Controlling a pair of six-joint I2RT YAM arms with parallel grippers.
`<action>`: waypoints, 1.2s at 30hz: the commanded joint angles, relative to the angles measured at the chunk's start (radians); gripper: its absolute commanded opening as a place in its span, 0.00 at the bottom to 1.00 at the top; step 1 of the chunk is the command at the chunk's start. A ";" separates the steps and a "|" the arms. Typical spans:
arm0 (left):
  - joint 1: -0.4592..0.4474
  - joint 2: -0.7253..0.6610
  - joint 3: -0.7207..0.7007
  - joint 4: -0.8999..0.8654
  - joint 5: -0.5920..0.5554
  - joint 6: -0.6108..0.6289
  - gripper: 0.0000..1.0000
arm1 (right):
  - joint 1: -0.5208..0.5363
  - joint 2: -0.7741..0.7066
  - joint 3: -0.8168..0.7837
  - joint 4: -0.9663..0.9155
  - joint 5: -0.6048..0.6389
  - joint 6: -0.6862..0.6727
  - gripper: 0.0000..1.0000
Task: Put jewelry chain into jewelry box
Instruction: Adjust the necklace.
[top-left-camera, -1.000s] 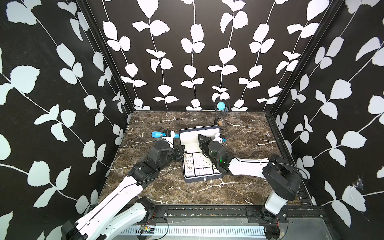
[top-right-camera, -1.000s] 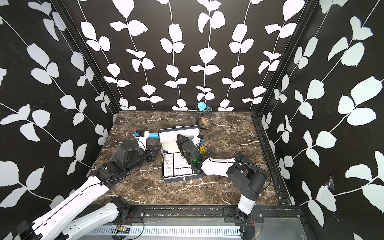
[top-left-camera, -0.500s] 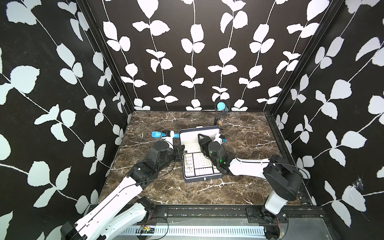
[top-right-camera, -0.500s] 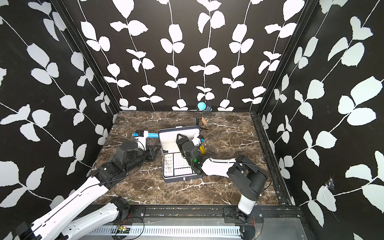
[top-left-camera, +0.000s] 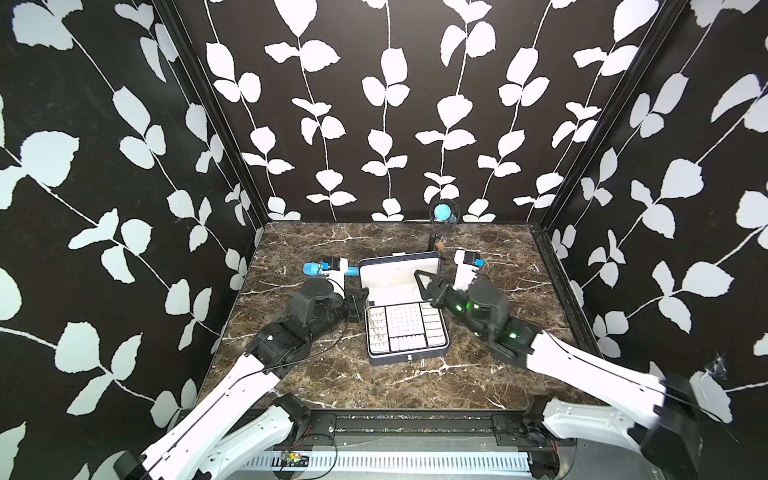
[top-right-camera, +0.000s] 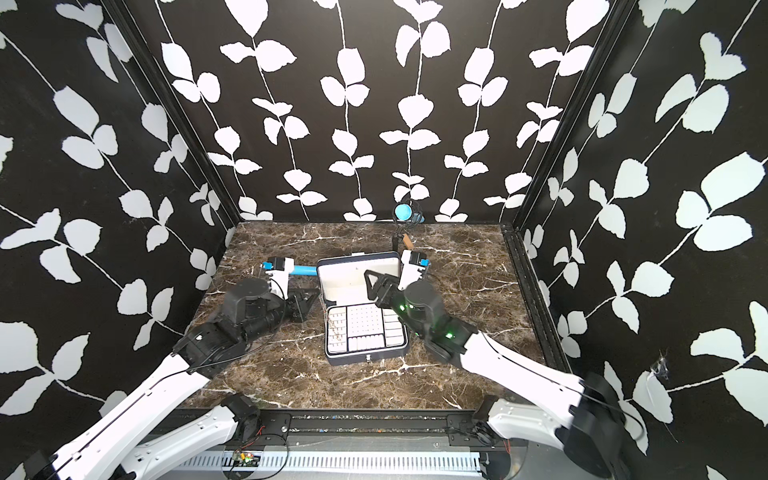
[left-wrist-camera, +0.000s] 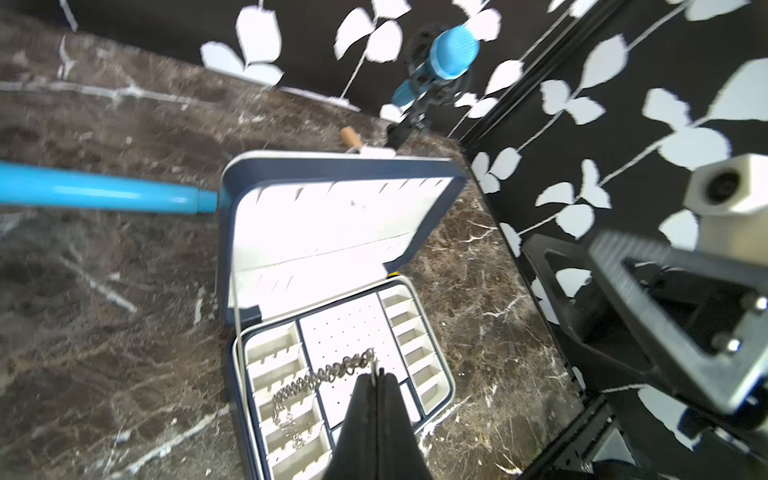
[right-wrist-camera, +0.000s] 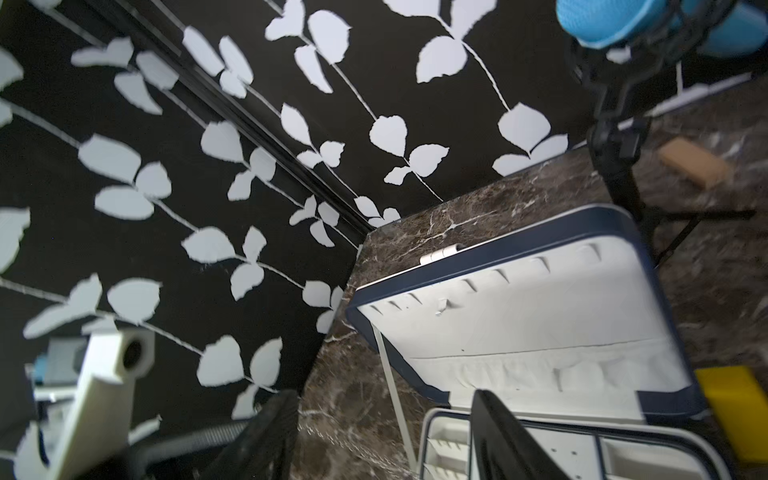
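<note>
The jewelry box (top-left-camera: 440, 353) sits open on the table (top-left-camera: 374, 386), its clasp side nearest and its lid raised at the far side. The jewelry chain (left-wrist-camera: 316, 380) hangs in the air in front of the small compartments along the box's left edge. One end is in the left pincer (left-wrist-camera: 377, 380), which is pressed tight on that end well above the tray. The right pincer (right-wrist-camera: 382, 411) is at the box's right, in front of the lid lining, with its jaws spread wide and nothing between them. A yellow block (right-wrist-camera: 731, 411) lies just beside the lid's right end. A blue tube (left-wrist-camera: 104, 193) touches the lid's left corner. Behind the box lies a tan block (top-left-camera: 439, 245), and farther back stands a blue microphone (top-left-camera: 442, 212).
</note>
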 joint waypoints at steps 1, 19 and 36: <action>0.005 0.010 0.112 -0.071 0.093 0.110 0.00 | 0.007 -0.038 0.062 -0.327 -0.080 -0.632 0.72; 0.004 0.101 0.334 -0.175 0.515 0.307 0.00 | 0.108 -0.107 -0.046 0.078 -0.439 -0.821 0.61; 0.005 0.105 0.316 -0.115 0.585 0.280 0.00 | 0.276 0.002 -0.258 0.555 -0.049 -0.751 0.66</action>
